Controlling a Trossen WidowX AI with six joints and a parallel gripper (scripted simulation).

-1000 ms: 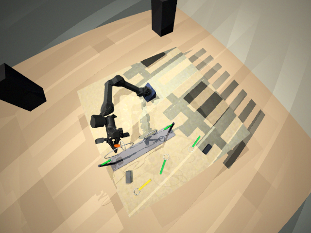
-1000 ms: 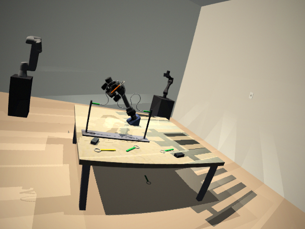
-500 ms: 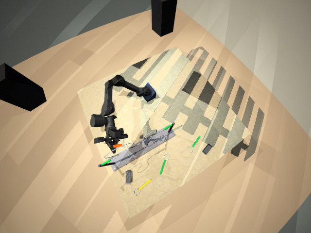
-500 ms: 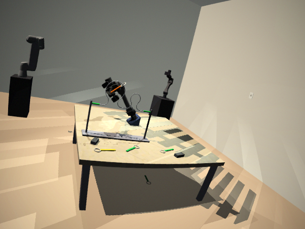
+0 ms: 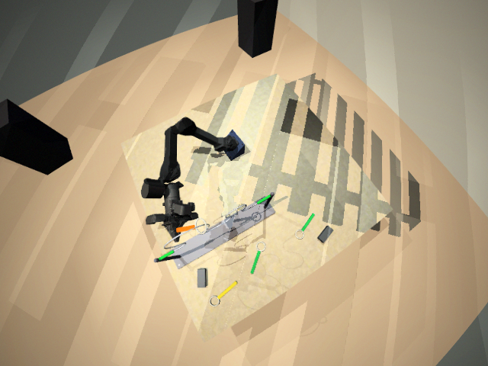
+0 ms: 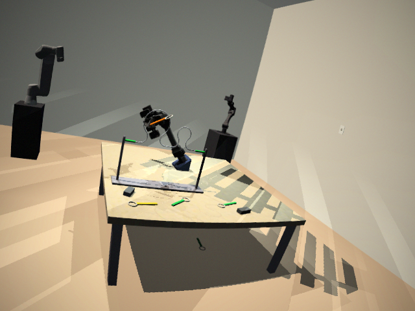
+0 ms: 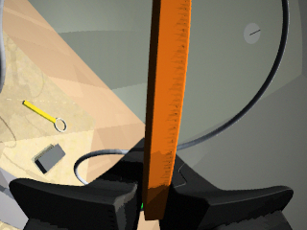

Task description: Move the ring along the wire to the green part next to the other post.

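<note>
My gripper (image 5: 176, 232) (image 6: 150, 124) (image 7: 151, 144) is shut on the orange handle (image 5: 184, 228) (image 6: 158, 121) (image 7: 168, 96), near its end. The pale ring (image 5: 200, 219) (image 6: 172, 115) is at the handle's far end, high by the right side of the wire's large hump; it is outside the wrist view. The grey wire (image 6: 190, 133) (image 7: 283, 48) appears to pass through it; whether they touch cannot be told. One green part (image 5: 166, 255) (image 6: 130, 140) is by the left post (image 6: 120, 157), the other (image 5: 264, 199) (image 6: 200, 151) by the right post (image 6: 201, 170).
The posts stand on a grey base (image 5: 184, 261) (image 6: 141, 183). On the table lie a yellow-handled ring tool (image 5: 227, 289) (image 6: 147, 203) (image 7: 38, 111), two green-handled ones (image 5: 255, 261) (image 5: 307, 222) and two dark blocks (image 5: 201, 277) (image 5: 325, 233). The wire loops down and up between hump and right post.
</note>
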